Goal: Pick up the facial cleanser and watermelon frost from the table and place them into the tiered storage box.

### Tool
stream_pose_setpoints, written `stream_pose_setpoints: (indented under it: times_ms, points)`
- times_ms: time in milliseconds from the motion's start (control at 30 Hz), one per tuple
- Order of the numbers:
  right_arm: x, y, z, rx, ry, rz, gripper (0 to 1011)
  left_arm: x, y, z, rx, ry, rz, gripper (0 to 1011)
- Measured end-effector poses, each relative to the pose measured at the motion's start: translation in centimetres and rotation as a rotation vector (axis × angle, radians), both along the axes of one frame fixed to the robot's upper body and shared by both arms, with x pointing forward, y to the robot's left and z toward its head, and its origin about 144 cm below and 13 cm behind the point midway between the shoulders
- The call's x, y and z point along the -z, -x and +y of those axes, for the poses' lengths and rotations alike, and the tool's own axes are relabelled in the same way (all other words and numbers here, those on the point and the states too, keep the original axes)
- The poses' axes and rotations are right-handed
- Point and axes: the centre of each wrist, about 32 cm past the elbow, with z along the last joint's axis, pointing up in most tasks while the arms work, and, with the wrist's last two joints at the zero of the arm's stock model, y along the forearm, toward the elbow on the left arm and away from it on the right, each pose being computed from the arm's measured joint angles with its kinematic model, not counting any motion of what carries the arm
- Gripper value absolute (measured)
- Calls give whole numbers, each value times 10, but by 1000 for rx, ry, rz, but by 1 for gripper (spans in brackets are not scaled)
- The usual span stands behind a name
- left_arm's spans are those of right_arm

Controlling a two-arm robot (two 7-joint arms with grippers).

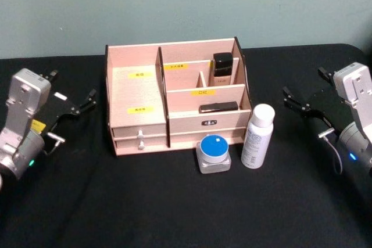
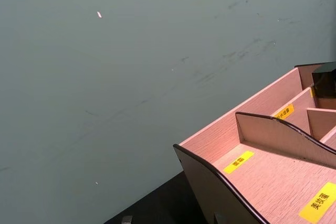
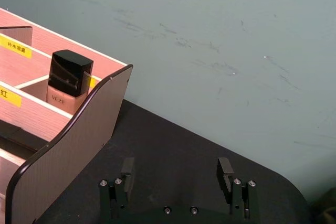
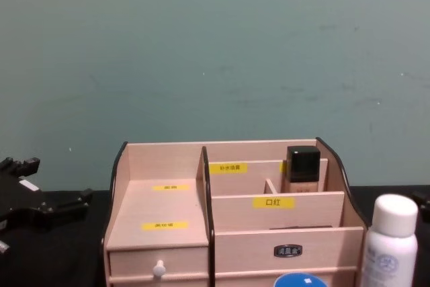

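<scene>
Far left, the left gripper (image 1: 86, 101) hangs low over the black table (image 1: 174, 207), just off the box's left side. Its fingers point toward the box and are spread, with nothing between them. From its own wrist camera you get the box's left wall and a couple of yellow labels.

In the middle is the wooden stepped box (image 1: 133, 55), back against the green wall (image 1: 186, 4), with small drawers (image 1: 140, 137) along the bottom front. Its rear right slot holds a black-capped bottle (image 1: 222, 67) standing upright. One tier below that, a dark flat stick (image 1: 218, 107) lies on its side.

Both task items are out on the table, not in the box. The jar (image 1: 214, 153) with the blue lid sits right in front of the box's right half, just about touching the front face. The white bottle (image 1: 257, 136) stands upright just to the right of the jar, near the box's front right corner. In the chest view its white cap pokes up at the bottom right.

Far right, the right gripper (image 1: 293, 100) hovers above the table, well clear of the bottle. Its fingers (image 3: 224, 174) are wide apart and empty, aimed toward the box's right side panel.
</scene>
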Motion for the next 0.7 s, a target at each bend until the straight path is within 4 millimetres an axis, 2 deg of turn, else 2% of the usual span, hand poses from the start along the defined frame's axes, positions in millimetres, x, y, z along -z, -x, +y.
stream_pose_setpoints:
  times_ms: [700]
  points:
    - [0,0,0,0,0,0,1002,0,0,0,0,0,0,1010]
